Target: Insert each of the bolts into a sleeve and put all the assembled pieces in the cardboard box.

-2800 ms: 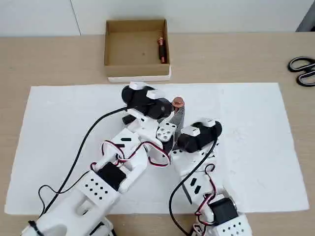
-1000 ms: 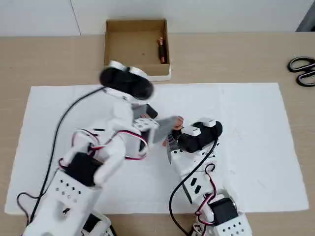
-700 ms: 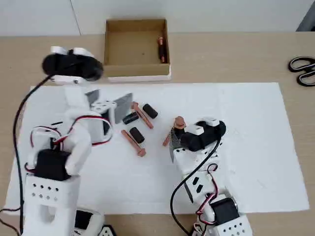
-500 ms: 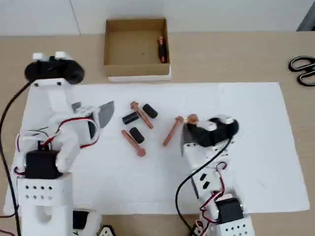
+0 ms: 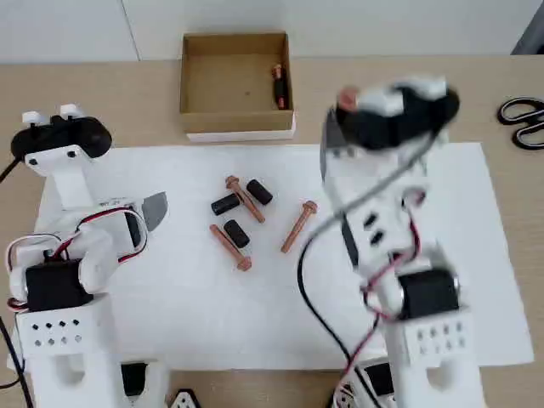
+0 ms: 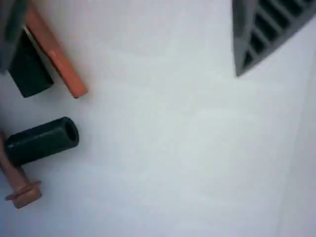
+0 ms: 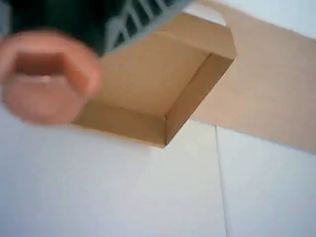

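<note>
My right gripper [image 5: 338, 123] hangs raised above the paper, right of the cardboard box [image 5: 235, 82], shut on a copper bolt [image 5: 347, 99]. In the right wrist view the bolt's head [image 7: 44, 74] sits blurred before the box [image 7: 163, 84]. One assembled piece [image 5: 277, 85] lies inside the box by its right wall. Three loose bolts [image 5: 297, 226] and three black sleeves [image 5: 236, 233] lie mid-paper. My left gripper [image 5: 151, 211] stands open over the paper's left part, empty. In its wrist view, a sleeve [image 6: 42, 140] and a bolt [image 6: 54, 57] lie beside one finger [image 6: 261, 34].
White paper [image 5: 442, 255] covers most of the wooden table. Black scissors [image 5: 523, 121] lie at the table's right edge. The box stands just past the paper's far edge.
The two grippers were together at mid-paper. The left arm has swung away to the left, uncovering the loose parts. The right arm has risen and moved toward the box with the bolt.
</note>
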